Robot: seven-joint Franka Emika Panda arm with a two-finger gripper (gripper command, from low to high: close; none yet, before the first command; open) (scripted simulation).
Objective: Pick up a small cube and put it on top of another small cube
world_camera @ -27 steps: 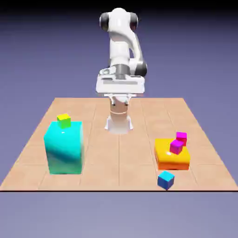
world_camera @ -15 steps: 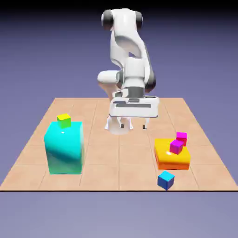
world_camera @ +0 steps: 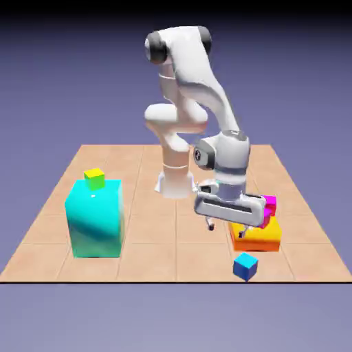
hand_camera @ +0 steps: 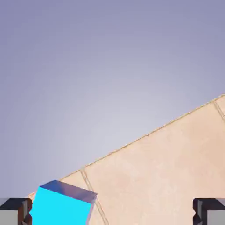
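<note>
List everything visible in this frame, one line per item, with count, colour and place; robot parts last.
small blue cube: 1, blue, on the table near its front edge, in front of the orange block; in the hand view it shows at the bottom left.
magenta cubes: 2, magenta, on top of the orange block, partly hidden by the hand.
orange block: 1, orange, on the exterior view's right.
yellow-green cube: 1, yellow-green, on top of the cyan block.
cyan block: 1, cyan, tall, on the exterior view's left.
table: 1, tan tiles.
arm: 1, white, bent toward the orange block.
gripper: 1, fingers apart, empty, above and behind the small blue cube.
</note>
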